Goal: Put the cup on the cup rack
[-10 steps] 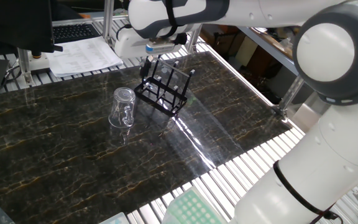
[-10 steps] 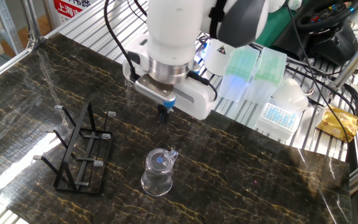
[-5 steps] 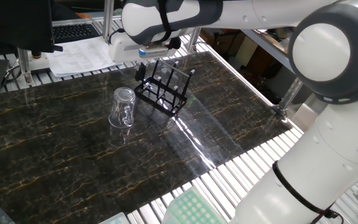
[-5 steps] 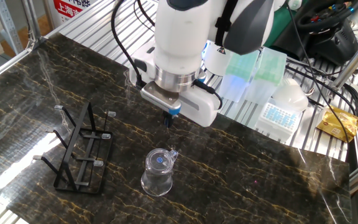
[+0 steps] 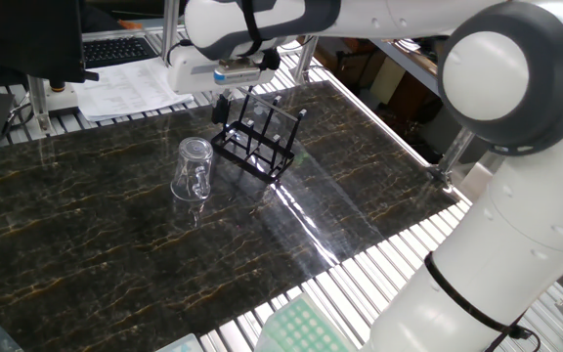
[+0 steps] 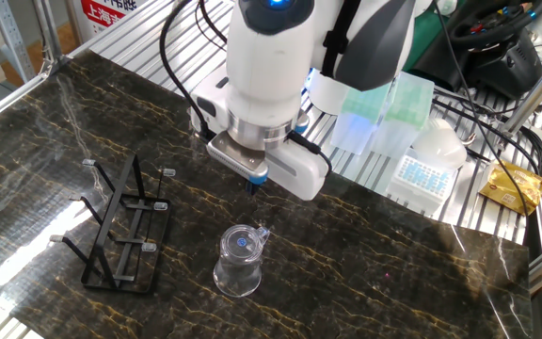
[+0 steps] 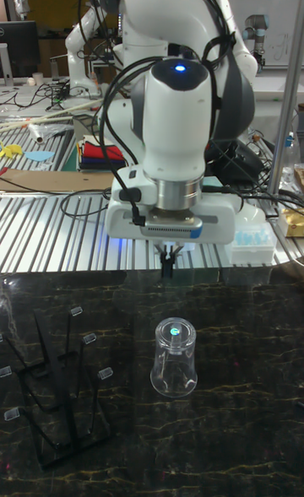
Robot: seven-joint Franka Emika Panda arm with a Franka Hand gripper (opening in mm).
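We see the cup standing upside down on the dark marble table, in the lower middle of the tall fixed view, with the tool hanging above and just behind it, well clear of the glass. In the other fixed view the cup sits low in the centre of the frame, the tool up and slightly to the right of it, and the cup rack stands apart at the left. In one fixed view the cup is left of the cup rack, with the tool above the rack's far left corner.

Compared with a second ago, the arm has shifted toward the left of that view; cup and rack lie where they were.

The tool's fingers look drawn close together and hold nothing. They are small and dark, so we cannot make out any gap between them. The rack's left edge is cut off in the tall view, where its thin wires blend into the table.
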